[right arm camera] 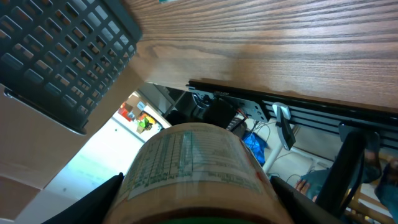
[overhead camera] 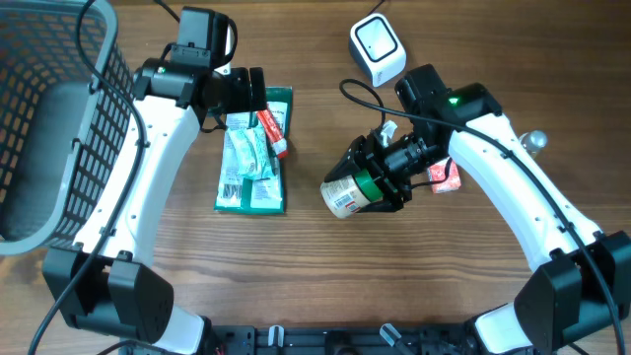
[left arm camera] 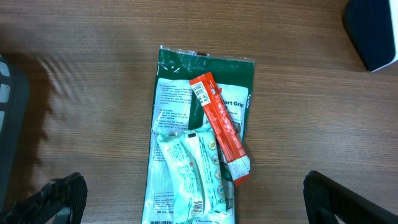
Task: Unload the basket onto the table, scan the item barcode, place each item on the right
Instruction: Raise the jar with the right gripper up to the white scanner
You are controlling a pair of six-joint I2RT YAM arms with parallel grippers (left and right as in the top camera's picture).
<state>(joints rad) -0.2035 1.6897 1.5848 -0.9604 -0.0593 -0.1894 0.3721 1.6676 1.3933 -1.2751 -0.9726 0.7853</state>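
The item is a small jar (overhead camera: pixel 347 193) with a green cap and a cream printed label; a barcode shows on the label's upward side in the overhead view. My right gripper (overhead camera: pixel 383 180) is shut on it and holds it on its side above the table, below and left of the white scanner (overhead camera: pixel 378 49). The right wrist view shows the jar (right arm camera: pixel 193 168) filling the space between both fingers of the right gripper (right arm camera: pixel 196 208). My left gripper (overhead camera: pixel 258 96) hangs open over a pile of packets (overhead camera: pixel 252 158), with the left gripper (left arm camera: pixel 196 190) straddling the pile and holding nothing.
The pile holds a green flat pack (left arm camera: pixel 205 81), a red stick pack (left arm camera: pixel 221 127) and a pale pouch (left arm camera: pixel 186 174). A dark wire basket (overhead camera: pixel 54 118) stands at the far left. A red-and-white packet (overhead camera: pixel 446 176) lies under the right arm. The right arm's cable (overhead camera: pixel 360 94) loops nearby.
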